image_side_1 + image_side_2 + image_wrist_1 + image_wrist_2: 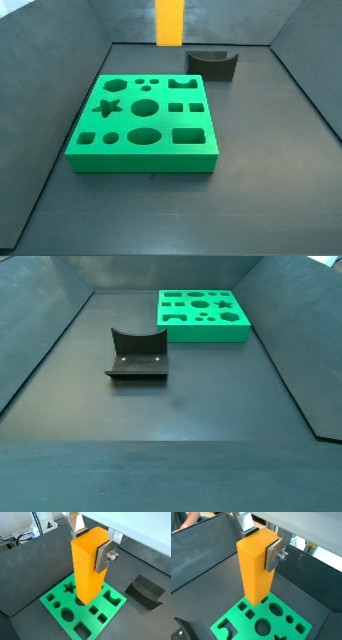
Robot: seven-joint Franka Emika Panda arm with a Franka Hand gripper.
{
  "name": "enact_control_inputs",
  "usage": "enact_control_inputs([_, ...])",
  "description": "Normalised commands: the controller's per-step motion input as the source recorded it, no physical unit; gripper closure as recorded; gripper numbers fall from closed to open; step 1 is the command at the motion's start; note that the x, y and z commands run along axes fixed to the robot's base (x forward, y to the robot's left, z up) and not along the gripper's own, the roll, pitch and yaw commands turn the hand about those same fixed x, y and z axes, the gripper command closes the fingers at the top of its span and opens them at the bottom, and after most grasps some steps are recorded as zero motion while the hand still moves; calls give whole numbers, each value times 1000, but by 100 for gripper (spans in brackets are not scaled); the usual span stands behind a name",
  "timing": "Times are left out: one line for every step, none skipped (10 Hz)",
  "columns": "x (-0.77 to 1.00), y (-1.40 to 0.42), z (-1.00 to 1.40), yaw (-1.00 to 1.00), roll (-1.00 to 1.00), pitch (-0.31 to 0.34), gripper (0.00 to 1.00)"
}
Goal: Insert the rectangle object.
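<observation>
Arm comes down from above the bin, wrist pointing straight down, only visible in the wrist views. The 2-finger gripper (93, 548) sits high over the bright green board with shaped cut-outs (85, 606), pinching the upper end of the tall smooth orange-yellow rectangular bar (89, 567); 1 flat silver finger plate (104, 556) is pressed flat on a side face, the opposite finger mostly hidden behind the bar, so jaws are closed on the bar to its width. Bar hangs upright, lower end above the board and clear of it in both wrist views, over the middle cut-outs; exactly which cut-out cannot be told. In a side view only the lower part of the bar (170, 22) shows at the frame top, in the air behind the board (144, 122), gripper out of frame. Board lies flat on the dark grey bin floor (254, 190), with star, round, square and rectangular holes. Small dark grey curved holder (211, 64) stands on the floor near the board's far corner, apart from it; also seen in another side view (136, 354) with the board (203, 314) behind it.
</observation>
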Motion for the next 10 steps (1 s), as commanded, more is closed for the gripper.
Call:
enact_control_inputs([386, -263, -169, -486, 0, 37, 100])
enact_control_inputs([220, -237, -183, -717, 0, 0, 100])
enact_control_inputs([29, -220, -134, -894, -7, 0, 100])
enact_control_inputs([194, -231, -137, -763, -43, 0, 100])
enact_control_inputs([66, -220, -174, -874, -14, 0, 100])
enact_control_inputs([0, -194, -286, -957, 0, 0, 100])
enact_control_inputs([0, -140, -377, -1000, 0, 0, 100])
enact_control_inputs([0, -94, -391, -1000, 0, 0, 100])
enact_control_inputs([0, -91, -391, -1000, 0, 0, 100])
enact_control_inputs([0, -111, -226, -1000, -4, 0, 100])
